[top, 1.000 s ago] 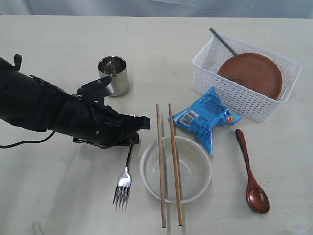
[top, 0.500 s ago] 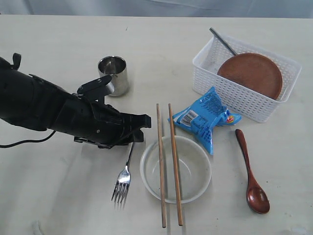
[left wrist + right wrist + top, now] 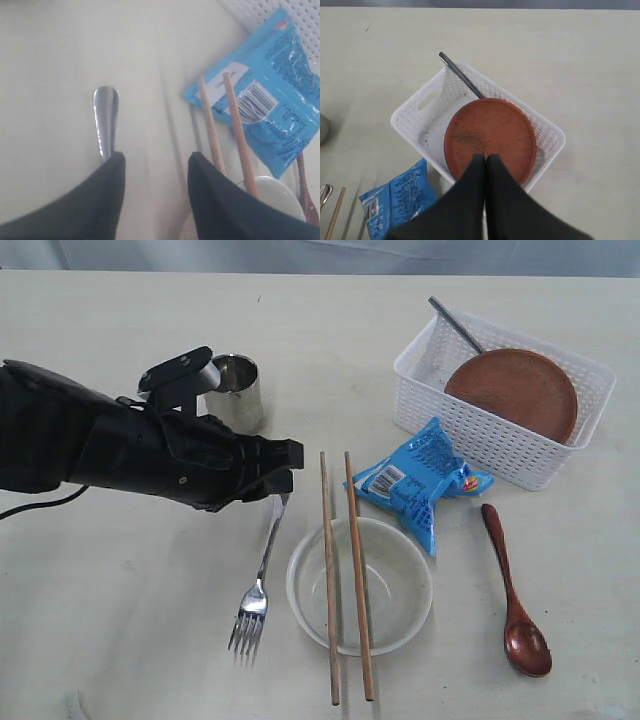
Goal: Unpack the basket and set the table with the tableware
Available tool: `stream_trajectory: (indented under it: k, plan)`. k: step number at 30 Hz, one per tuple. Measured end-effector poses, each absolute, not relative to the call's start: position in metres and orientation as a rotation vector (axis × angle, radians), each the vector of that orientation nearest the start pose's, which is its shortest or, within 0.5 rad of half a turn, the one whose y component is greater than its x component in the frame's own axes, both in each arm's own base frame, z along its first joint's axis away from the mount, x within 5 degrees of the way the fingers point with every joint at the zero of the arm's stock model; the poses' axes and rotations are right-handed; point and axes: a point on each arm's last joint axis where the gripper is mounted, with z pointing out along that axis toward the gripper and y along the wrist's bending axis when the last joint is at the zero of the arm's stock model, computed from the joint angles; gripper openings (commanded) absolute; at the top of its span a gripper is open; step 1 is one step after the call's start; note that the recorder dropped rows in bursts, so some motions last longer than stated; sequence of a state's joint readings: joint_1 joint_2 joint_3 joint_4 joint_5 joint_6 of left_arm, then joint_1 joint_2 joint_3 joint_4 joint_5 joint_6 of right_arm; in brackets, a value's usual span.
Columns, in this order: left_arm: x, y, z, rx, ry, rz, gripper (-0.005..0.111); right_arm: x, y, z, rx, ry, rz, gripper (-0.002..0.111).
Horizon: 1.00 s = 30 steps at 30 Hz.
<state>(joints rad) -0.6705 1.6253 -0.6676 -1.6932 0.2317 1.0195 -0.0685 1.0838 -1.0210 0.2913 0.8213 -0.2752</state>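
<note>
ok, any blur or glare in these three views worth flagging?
Exterior view: sharp, even soft light, faint shadows, bright reflections on the steel cup. Left wrist view: the left fingers near the lens are soft-edged, the fork handle carries a bright streak, the blue packet shows glossy highlights. Right wrist view: plate and basket crisp, the right fingers slightly soft.

An off-white bowl (image 3: 360,586) sits upright on the pale counter (image 3: 120,640), with two wooden chopsticks (image 3: 329,580) laid parallel across its rim. In the exterior view, a metal fork (image 3: 255,590) lies flat just left of the bowl. A dark wooden spoon (image 3: 510,590) lies to its right, and a steel cup (image 3: 235,392) stands behind-left. Behind-right, the white lattice basket (image 3: 500,455) holds a tilted brown plate (image 3: 512,392) and a slanting knife (image 3: 455,323).
</note>
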Motion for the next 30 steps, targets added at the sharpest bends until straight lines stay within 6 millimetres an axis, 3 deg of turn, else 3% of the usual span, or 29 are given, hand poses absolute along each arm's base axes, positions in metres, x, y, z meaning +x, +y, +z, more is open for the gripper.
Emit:
stream_trajectory:
  k: [5, 11, 17, 24, 30]
  plan:
    - [0.212, -0.193, 0.167, 0.137, 2.55, -0.831, 0.002, 0.222, 0.004, 0.351, -0.108, 2.353, 0.182, 0.006]
    - [0.205, -0.188, 0.19, 0.177, 2.466, -0.863, 0.0, 0.253, 0.002, 0.334, -0.098, 2.439, 0.199, 0.035]
    - [0.195, -0.179, 0.226, 0.273, 2.319, -0.876, 0.0, 0.302, 0.008, 0.323, -0.285, 2.448, 0.237, 0.04]
    - [0.169, -0.148, 0.23, 0.242, 2.253, -0.798, 0.0, 0.356, 0.055, 0.297, -0.728, 2.397, 0.245, 0.04]
    - [0.144, -0.124, 0.228, 0.208, 2.205, -0.787, 0.0, 0.391, 0.098, 0.253, -1.095, 2.381, 0.091, 0.04]
